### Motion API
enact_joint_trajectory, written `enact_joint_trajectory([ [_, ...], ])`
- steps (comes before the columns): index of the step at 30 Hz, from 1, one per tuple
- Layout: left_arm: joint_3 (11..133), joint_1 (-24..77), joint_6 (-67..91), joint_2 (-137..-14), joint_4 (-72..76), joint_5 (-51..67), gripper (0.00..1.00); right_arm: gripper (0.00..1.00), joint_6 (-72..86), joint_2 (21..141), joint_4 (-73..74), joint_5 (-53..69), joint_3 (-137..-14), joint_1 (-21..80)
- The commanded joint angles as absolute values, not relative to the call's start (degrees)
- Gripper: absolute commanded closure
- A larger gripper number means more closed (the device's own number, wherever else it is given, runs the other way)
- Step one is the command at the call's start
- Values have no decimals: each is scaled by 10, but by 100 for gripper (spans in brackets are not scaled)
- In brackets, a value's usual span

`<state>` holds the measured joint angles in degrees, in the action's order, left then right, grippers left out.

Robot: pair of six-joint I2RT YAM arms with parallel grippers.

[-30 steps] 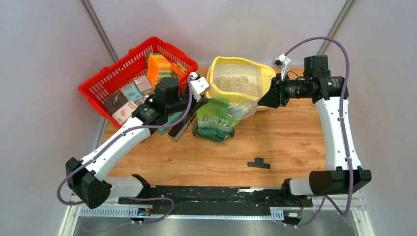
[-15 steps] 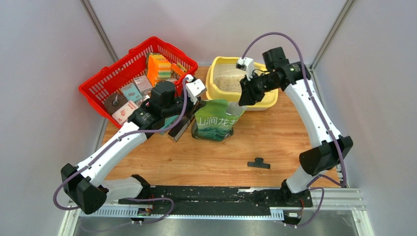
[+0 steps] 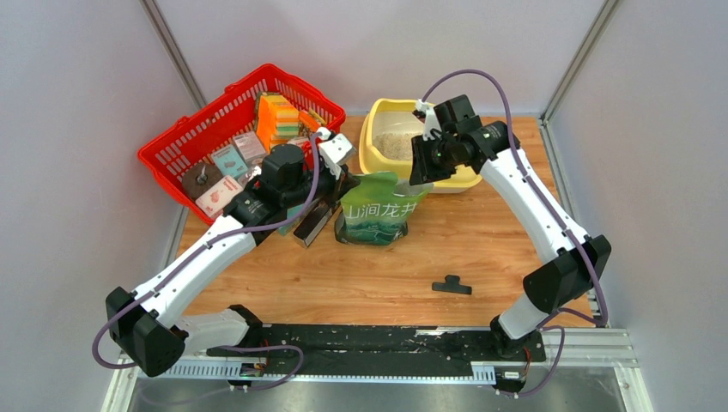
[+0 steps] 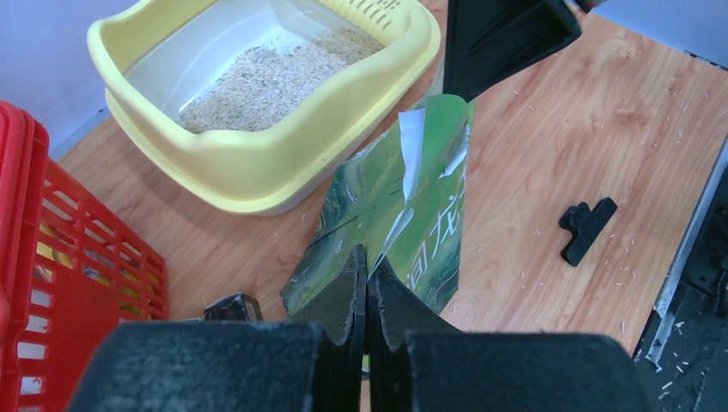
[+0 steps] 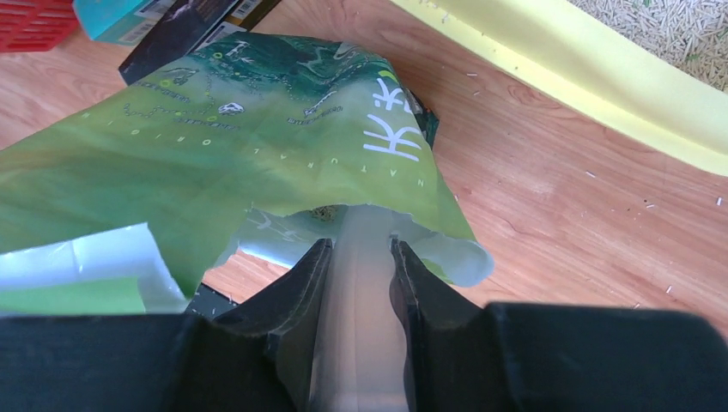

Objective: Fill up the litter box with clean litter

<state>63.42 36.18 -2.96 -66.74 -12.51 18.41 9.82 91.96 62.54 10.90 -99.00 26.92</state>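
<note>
I find the left gripper [image 4: 367, 268] closed at the green printed bag [image 4: 421, 215]; the right gripper [image 5: 356, 249] clamps a translucent white scoop [image 5: 360, 292] entering its mouth. Beige-grey granular clean litter [image 4: 275, 81] lies in the pale yellow plastic litter box [image 4: 257, 163] just behind.

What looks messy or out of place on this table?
Loose litter grains are scattered over the wooden table around the green bag and beside the litter box, apparently spilled. The bag's top edge is ragged. A black clip lies alone nearby.
</note>
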Motion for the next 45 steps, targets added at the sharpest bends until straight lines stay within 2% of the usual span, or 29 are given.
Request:
enact_joint_trajectory([
  [1,650,362,-4,-626,-9,223,100,100,106,928,571,3,-951,283],
  [8,647,362,-8,-636,18,232,100,100,93,949,537,61,-864,290],
  [13,648,361,-10,-649,33,240,100,100,75,973,512,104,-845,287],
  [15,651,361,-8,-654,39,242,100,100,69,982,498,147,-847,275],
  [19,655,362,-11,-663,44,243,100,100,94,1004,477,326,-861,226],
  [22,659,362,-21,-664,38,243,100,100,145,1012,446,412,-860,186],
  [32,677,362,-58,-671,4,243,100,100,249,976,364,554,-855,109],
  [45,700,361,-200,-667,-73,253,100,100,337,971,258,749,-790,32],
])
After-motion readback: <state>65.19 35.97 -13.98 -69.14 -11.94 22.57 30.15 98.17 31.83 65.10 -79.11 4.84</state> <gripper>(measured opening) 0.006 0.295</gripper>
